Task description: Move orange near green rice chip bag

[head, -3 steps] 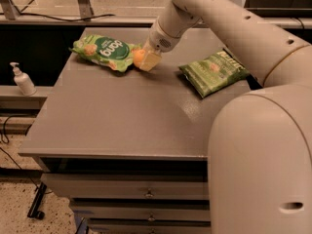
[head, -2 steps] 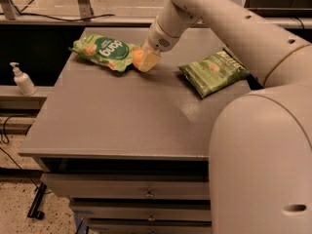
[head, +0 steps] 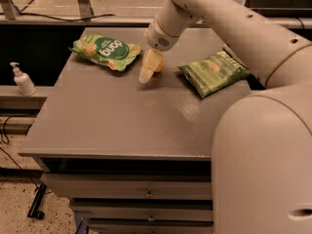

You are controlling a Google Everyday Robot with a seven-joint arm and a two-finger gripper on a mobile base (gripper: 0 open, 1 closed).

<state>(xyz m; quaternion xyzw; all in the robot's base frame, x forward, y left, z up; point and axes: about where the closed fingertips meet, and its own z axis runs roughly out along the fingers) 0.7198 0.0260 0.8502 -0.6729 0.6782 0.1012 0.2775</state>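
The orange (head: 160, 64) rests at the back middle of the grey table (head: 122, 126), mostly covered by my gripper (head: 147, 68), which reaches down from the upper right and is right at the fruit. The green rice chip bag (head: 105, 51), bright light green with a dark oval and white letters, lies flat just left of the orange with a small gap between them.
A darker, speckled green chip bag (head: 214, 72) lies at the table's right edge. My arm (head: 234, 28) crosses above the back right corner. A white pump bottle (head: 22, 79) stands on a low ledge to the left. Drawers sit under the tabletop.
My gripper has come up a little from the tabletop, and more of the orange shows on its right side. Both bags are unmoved.
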